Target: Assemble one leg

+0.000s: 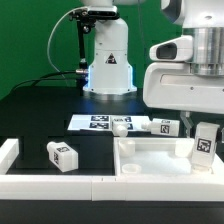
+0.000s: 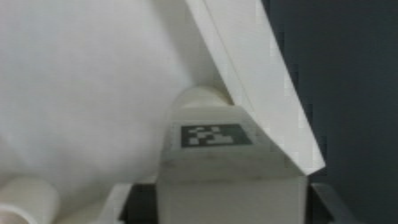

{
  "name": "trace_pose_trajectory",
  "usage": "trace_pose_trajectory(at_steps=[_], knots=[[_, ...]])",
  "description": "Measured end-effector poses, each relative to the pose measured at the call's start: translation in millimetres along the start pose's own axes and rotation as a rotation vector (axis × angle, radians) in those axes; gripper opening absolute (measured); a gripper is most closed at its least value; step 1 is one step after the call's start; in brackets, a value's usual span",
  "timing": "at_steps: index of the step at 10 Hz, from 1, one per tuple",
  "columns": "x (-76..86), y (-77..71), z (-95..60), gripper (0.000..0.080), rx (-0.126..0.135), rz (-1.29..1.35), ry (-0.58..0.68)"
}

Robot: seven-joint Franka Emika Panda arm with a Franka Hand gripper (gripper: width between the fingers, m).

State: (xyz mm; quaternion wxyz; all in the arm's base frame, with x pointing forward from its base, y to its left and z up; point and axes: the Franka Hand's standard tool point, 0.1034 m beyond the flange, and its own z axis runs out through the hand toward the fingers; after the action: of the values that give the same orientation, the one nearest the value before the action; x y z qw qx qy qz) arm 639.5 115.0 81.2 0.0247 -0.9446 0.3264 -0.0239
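My gripper (image 1: 205, 128) is shut on a leg (image 1: 205, 146), a short white square post with a black-and-white tag. It holds the leg upright at the near right corner of the wide white panel with raised rims (image 1: 150, 158), on the exterior view's right. In the wrist view the leg (image 2: 217, 150) fills the space between my dark fingers (image 2: 322, 203), with the gripper (image 2: 222, 205) closed on its sides. The panel's flat face (image 2: 80, 100) and slanting rim (image 2: 249, 70) lie just beyond it. Whether the leg's lower end touches the panel is hidden.
A loose leg (image 1: 62, 155) lies on the black table at the exterior view's left. Two more legs (image 1: 165, 126) (image 1: 122, 127) lie by the marker board (image 1: 98, 122). The robot base (image 1: 108, 60) stands behind. White rails (image 1: 10, 152) border the front and left.
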Motion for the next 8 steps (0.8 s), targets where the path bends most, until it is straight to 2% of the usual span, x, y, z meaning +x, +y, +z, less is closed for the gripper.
trace_pose_trajectory(at_steps=[3, 5, 7, 8], knots=[[3.5, 3.6, 1.9, 0.0291, 0.039, 0.542, -0.035], [3.1, 1.6, 2.6, 0.0291, 0.077, 0.848, -0.082], [3.4, 2.2, 2.7, 0.0291, 0.076, 0.844, -0.083], [3.4, 2.2, 2.6, 0.0403, 0.077, 0.814, -0.081]])
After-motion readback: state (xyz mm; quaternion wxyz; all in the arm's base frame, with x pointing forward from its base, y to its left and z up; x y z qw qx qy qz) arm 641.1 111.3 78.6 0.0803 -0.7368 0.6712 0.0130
